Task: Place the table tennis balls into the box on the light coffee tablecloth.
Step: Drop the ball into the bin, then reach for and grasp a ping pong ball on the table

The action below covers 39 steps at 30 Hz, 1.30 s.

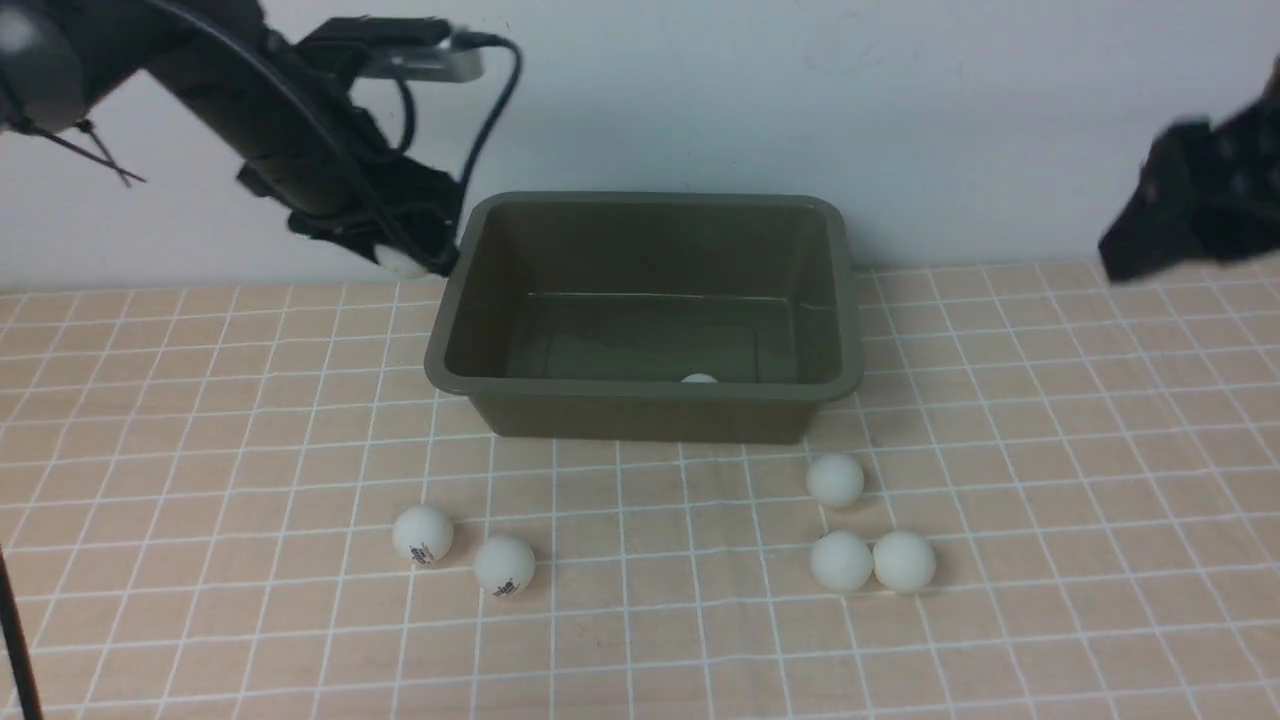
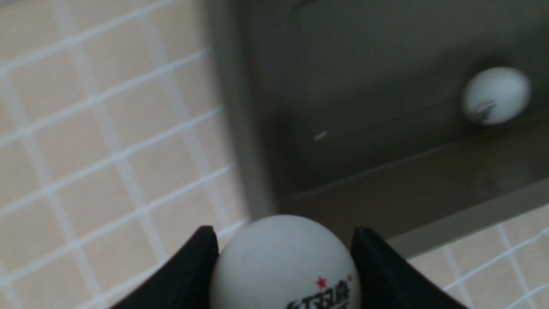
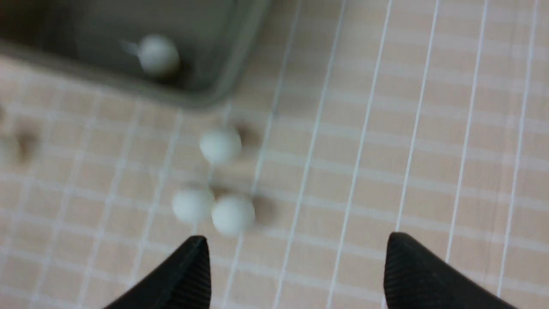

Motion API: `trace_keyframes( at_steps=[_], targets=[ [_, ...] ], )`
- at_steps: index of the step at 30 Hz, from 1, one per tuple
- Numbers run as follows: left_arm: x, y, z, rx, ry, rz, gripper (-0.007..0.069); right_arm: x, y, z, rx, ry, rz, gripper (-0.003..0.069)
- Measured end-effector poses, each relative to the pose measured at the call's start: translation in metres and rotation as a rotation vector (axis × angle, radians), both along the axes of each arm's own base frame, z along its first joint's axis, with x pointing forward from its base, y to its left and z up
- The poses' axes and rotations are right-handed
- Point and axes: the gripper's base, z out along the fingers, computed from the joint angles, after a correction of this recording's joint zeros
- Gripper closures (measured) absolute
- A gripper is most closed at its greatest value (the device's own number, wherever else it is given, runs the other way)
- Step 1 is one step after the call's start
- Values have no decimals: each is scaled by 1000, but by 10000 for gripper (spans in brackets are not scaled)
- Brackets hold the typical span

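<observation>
My left gripper (image 2: pixel 283 231) is shut on a white table tennis ball (image 2: pixel 285 262) with a red star and dark print. In the front view it hangs with that ball (image 1: pixel 398 262) just outside the left rim of the olive-green box (image 1: pixel 640 392). One ball (image 1: pixel 699 379) lies inside the box by its near wall. On the light coffee tablecloth (image 1: pixel 1050 450) in front of the box lie two balls at the left (image 1: pixel 422 534) (image 1: pixel 504 565) and three at the right (image 1: pixel 835 480) (image 1: pixel 841 561) (image 1: pixel 904 561). My right gripper (image 3: pixel 297 238) is open and empty, above the cloth.
A pale wall stands right behind the box. The right arm's dark, blurred end (image 1: pixel 1200 210) hovers high at the far right. A thin dark rod (image 1: pixel 18 640) crosses the near left corner.
</observation>
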Motion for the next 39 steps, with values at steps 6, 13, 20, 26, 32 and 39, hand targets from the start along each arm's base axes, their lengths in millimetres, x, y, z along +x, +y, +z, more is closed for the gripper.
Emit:
trace_keyframes(
  at_steps=[6, 13, 20, 26, 32, 39],
  targets=[
    [11, -59, -26, 0, -106, -99, 309, -15, 6, -76, 42, 157, 81, 169],
    [29, -69, -69, 8, -103, -86, 309, -22, 20, -114, 59, 55, 251, 169],
    [40, -72, -88, 11, -94, -74, 224, -8, 40, -133, -6, -41, 401, 169],
    [42, -72, -76, 38, -91, -100, 209, 3, 47, -162, -31, 13, 462, 169],
    [34, -63, -34, 105, -23, -162, 211, 10, 50, -181, -29, 36, 496, 169],
    [24, -4, 30, 53, -75, -64, 250, 17, 54, -194, -11, 19, 506, 169]
  ],
)
